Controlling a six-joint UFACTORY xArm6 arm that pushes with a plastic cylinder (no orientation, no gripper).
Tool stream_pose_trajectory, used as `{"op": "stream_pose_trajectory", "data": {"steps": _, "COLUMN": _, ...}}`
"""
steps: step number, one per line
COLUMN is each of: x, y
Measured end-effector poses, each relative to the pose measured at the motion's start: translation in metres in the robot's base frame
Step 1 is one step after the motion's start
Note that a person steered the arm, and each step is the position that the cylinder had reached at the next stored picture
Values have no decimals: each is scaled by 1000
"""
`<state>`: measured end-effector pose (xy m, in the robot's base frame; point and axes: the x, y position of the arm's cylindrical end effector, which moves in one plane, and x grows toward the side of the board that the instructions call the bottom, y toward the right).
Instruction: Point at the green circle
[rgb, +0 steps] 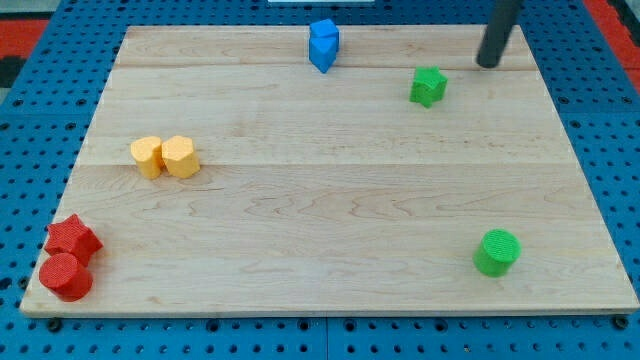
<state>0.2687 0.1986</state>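
The green circle (497, 252) is a short round green block near the board's bottom right. My tip (487, 64) is at the view's top right, far above the green circle and apart from it. A green star-like block (428, 86) sits just left of and below my tip, not touching it.
Two blue blocks (323, 44) stand together at the top middle. Two yellow blocks (165, 157) touch each other at the left. A red star (72, 238) and a red circle (66, 276) sit at the bottom left corner. The wooden board (320, 220) ends close beside the green circle.
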Motion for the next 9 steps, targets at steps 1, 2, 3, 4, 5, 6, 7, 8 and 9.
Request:
{"op": "stream_pose_trajectory", "data": {"steps": 1, "x": 52, "y": -30}}
{"op": "stream_pose_trajectory", "data": {"steps": 2, "x": 82, "y": -52}}
{"op": "stream_pose_trajectory", "data": {"steps": 3, "x": 50, "y": 2}}
{"op": "stream_pose_trajectory", "data": {"steps": 4, "x": 21, "y": -41}}
{"op": "stream_pose_trajectory", "data": {"steps": 5, "x": 52, "y": -72}}
{"op": "stream_pose_trajectory", "data": {"steps": 6, "x": 102, "y": -81}}
{"op": "stream_pose_trajectory", "data": {"steps": 7, "x": 120, "y": -80}}
{"op": "stream_pose_trajectory", "data": {"steps": 8, "x": 90, "y": -88}}
{"op": "stream_pose_trajectory", "data": {"steps": 9, "x": 100, "y": -121}}
